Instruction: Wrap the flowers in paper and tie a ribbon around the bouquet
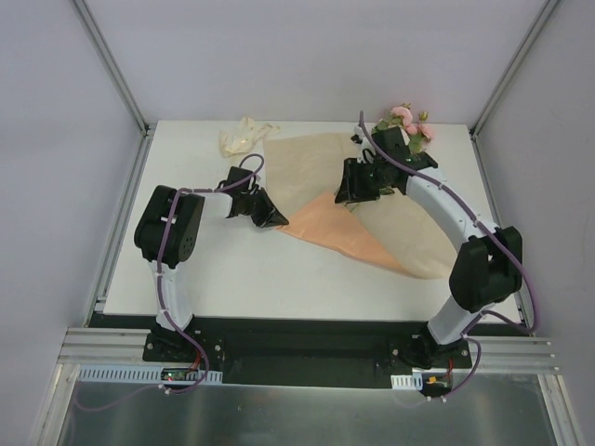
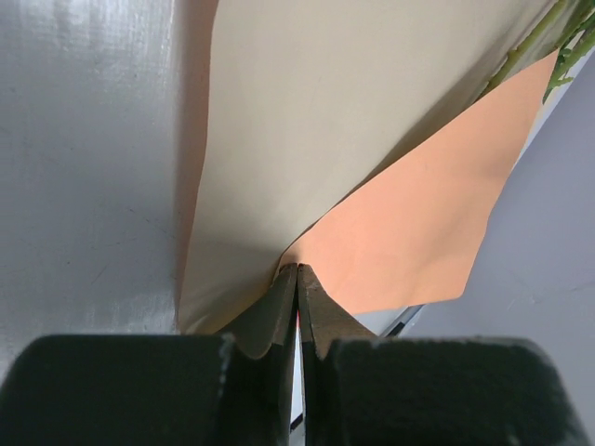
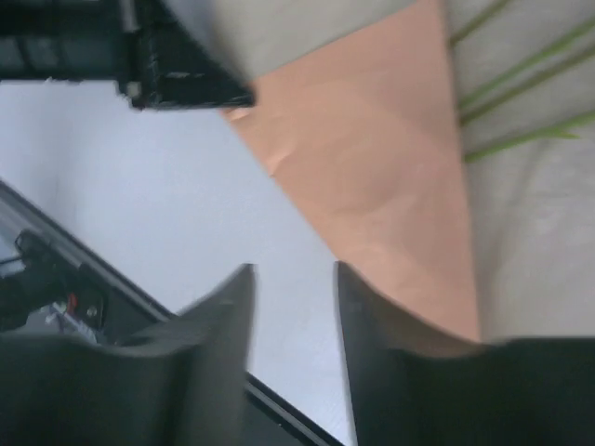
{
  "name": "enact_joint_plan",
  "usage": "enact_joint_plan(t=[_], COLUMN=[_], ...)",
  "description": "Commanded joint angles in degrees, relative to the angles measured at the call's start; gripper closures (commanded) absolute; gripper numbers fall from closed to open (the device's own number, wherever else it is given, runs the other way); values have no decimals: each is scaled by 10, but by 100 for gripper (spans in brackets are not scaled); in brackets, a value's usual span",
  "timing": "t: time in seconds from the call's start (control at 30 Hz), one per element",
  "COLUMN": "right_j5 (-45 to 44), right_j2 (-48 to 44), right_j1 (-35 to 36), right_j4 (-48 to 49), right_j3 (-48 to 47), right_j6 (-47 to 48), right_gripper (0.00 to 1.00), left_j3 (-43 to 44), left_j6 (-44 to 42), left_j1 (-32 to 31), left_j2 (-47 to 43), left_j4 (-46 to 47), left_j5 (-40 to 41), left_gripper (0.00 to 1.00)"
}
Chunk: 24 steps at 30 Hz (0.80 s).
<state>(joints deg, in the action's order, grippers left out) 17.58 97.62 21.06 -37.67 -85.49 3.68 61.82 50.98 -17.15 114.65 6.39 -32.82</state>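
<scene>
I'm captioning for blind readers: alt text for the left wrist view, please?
The left gripper, shut, pinches the paper at a fold: tan face above, peach-orange flap to the right. Green flower stems show at top right, the white table at left.

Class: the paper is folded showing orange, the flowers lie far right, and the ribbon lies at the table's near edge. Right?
No. The top view shows the ribbon at the far edge, left of the paper. The orange fold and the flowers at the far right stand.
</scene>
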Motion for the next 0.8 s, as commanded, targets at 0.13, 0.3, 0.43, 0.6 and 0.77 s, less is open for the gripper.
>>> enact_joint_plan(t=[0.13,0.3,0.43,0.6,0.77], right_j5=[152,127,77,21,-3], right_j2=[80,120,136,115,58], right_j1=[17,27,23,13,-2], right_j4=[69,100,104,119,134], right_j3=[48,81,116,211,284], right_j6=[-93,-91,-89,-92,-100], right_gripper=[100,99,99,99,99], left_j3=[27,36,37,33,32], left_j6=[8,18,21,21,18], left_j1=[6,6,6,6,6], left_j2=[40,42,41,41,46], left_j4=[-134,-152,-160,-168,-172], left_j5=[28,41,52,62,68], left_gripper=[100,100,100,100,100])
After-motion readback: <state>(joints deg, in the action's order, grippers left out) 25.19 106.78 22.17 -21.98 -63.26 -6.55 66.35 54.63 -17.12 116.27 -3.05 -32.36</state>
